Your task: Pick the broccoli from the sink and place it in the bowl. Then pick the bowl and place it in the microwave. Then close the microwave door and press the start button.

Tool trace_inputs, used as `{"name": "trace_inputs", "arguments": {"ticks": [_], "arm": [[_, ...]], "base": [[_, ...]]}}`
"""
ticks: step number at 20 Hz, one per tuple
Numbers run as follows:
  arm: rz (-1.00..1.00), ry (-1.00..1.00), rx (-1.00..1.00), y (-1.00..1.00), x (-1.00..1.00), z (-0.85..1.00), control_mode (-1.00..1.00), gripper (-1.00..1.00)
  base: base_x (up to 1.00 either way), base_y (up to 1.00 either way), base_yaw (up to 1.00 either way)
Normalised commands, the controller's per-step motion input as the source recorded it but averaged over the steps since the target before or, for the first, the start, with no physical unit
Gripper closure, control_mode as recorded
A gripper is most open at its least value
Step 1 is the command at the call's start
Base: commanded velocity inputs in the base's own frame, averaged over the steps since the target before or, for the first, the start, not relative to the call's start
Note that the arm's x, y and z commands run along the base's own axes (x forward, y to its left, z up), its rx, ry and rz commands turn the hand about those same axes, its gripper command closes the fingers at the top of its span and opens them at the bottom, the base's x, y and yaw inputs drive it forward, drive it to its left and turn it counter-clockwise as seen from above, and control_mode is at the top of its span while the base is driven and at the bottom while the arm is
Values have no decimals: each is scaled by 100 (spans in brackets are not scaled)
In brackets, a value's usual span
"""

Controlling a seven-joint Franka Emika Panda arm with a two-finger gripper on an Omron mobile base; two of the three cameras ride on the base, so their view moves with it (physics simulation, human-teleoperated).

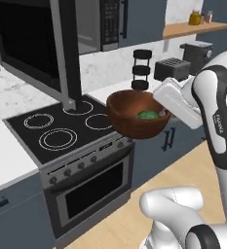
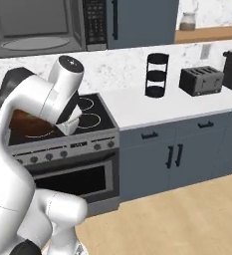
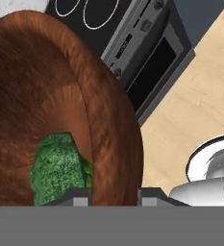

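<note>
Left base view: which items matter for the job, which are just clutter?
Job:
- bowl, held by the pincer at its rim
- broccoli, inside the bowl
- microwave, its microwave door open

Clutter:
- stovetop
- toaster
- black rack

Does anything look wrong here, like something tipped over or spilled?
Nothing spilled. The bowl hangs in the air over the stove's front edge, held by its rim in the end effector, with the broccoli inside. The microwave door stands open.
</note>
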Motion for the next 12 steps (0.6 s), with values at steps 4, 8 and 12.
{"name": "trace_inputs", "arguments": {"ticks": [4, 8, 12], "arm": [[0, 0, 0, 0, 0, 0, 100, 100], [0, 0, 0, 0, 0, 0, 100, 100], [0, 0, 0, 0, 0, 0, 100, 100]], "base": [[45, 0, 38], [88, -24, 38], [80, -39, 30]]}}
